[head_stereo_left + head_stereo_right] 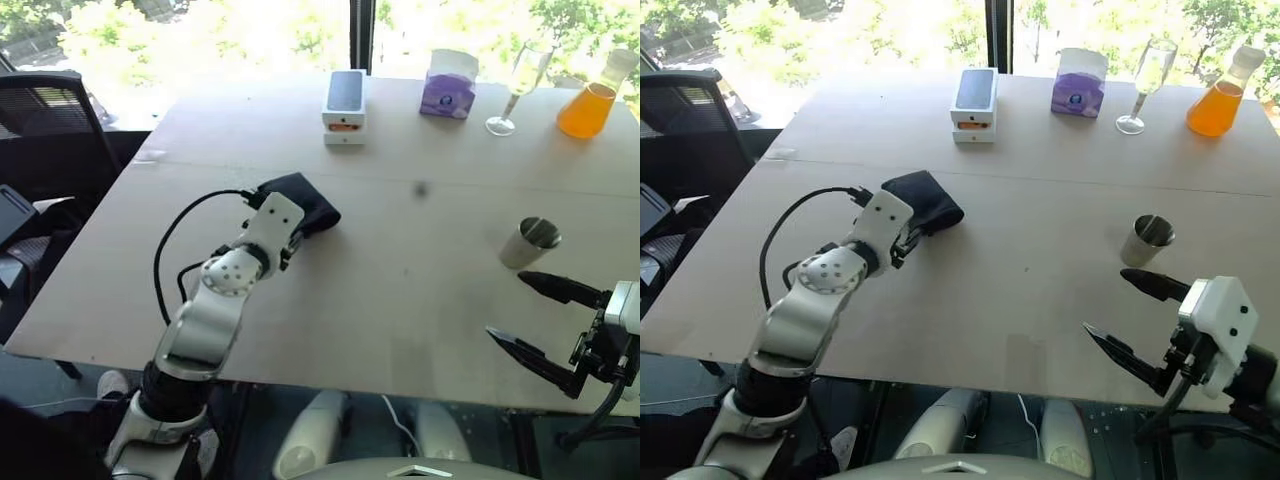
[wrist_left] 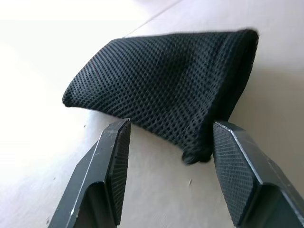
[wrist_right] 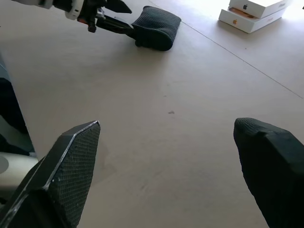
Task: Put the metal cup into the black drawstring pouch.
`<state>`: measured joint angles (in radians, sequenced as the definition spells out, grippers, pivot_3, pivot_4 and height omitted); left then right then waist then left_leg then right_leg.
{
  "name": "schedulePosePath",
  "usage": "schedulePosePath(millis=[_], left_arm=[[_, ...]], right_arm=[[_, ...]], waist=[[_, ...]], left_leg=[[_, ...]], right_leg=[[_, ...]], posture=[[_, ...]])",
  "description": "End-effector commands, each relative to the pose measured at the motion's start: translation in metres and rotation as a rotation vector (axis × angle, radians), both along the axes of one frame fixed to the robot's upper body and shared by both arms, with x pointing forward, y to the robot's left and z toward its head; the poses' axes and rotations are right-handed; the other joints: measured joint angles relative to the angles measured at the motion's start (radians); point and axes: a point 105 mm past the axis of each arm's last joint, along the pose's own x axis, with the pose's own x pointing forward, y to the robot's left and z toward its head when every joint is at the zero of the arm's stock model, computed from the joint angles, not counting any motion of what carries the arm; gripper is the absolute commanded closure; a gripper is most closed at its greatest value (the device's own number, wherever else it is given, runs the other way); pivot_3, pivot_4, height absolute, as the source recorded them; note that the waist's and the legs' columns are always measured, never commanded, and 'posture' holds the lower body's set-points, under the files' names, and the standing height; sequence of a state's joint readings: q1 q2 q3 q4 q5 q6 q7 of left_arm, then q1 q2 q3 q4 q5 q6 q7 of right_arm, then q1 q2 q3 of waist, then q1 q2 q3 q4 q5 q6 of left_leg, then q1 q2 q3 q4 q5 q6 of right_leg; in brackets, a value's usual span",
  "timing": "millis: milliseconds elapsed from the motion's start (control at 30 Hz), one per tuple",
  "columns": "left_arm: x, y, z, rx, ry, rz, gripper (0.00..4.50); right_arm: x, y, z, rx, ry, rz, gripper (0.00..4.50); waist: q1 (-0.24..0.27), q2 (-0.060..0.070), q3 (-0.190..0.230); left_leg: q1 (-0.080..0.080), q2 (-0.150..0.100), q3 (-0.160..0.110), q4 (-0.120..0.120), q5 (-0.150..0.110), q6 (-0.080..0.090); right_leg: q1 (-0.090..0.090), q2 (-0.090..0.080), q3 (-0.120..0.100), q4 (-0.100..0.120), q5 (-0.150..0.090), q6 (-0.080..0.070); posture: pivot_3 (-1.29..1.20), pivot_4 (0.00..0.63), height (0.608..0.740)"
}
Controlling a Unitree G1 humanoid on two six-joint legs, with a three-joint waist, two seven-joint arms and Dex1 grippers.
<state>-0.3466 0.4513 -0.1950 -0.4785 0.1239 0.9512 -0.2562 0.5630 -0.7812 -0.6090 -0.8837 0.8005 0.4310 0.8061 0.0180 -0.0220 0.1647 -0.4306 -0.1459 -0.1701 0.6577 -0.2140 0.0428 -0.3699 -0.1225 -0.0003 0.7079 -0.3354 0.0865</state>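
The black drawstring pouch (image 1: 306,204) lies flat on the wooden table (image 1: 400,300), left of centre. My left gripper (image 2: 171,123) is open right at its near edge, and one fingertip (image 2: 223,137) touches the pouch's corner (image 2: 166,85). The metal cup (image 1: 529,242) stands alone on the right side of the table. My right gripper (image 1: 505,305) hangs wide open at the table's front edge, a short way in front of the cup, with nothing between its fingers. The right wrist view shows the pouch (image 3: 156,26) with the left gripper (image 3: 124,18) at it.
Along the far edge stand a white phone box (image 1: 345,105), a purple tissue box (image 1: 448,90), a clear wine glass (image 1: 512,85) and a flask of orange liquid (image 1: 590,105). A black chair (image 1: 50,120) is beside the table's left side.
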Motion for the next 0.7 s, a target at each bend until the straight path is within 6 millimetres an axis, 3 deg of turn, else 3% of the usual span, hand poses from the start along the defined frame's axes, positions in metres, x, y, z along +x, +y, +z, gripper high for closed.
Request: schedulePosePath(millis=[33,300,700], left_arm=[[-0.003,-0.01,0.007,0.016,-0.068,-0.007,1.91],[0.015,-0.011,0.013,0.118,-0.147,0.074,1.91],[0.035,-0.015,0.003,0.296,-0.142,0.08,1.91]], right_arm=[[-0.002,-0.003,0.009,-0.02,-0.019,0.013,0.0],[-0.005,-0.003,0.01,-0.03,-0.004,0.017,0.0],[-0.007,0.001,0.009,-0.024,-0.007,0.005,0.0]], waist=[[-0.003,0.0,0.0],[0.002,0.0,0.0],[-0.001,0.0,0.0]], left_leg=[[0.0,0.0,0.0,0.0,0.0,0.0],[0.0,0.0,0.0,0.0,0.0,0.0],[0.0,0.0,0.0,0.0,0.0,0.0]], right_leg=[[0.0,0.0,0.0,0.0,0.0,0.0],[0.0,0.0,0.0,0.0,0.0,0.0],[0.0,0.0,0.0,0.0,0.0,0.0]], posture=[[0.0,0.15,0.74],[0.0,0.15,0.74],[0.0,0.15,0.74]])
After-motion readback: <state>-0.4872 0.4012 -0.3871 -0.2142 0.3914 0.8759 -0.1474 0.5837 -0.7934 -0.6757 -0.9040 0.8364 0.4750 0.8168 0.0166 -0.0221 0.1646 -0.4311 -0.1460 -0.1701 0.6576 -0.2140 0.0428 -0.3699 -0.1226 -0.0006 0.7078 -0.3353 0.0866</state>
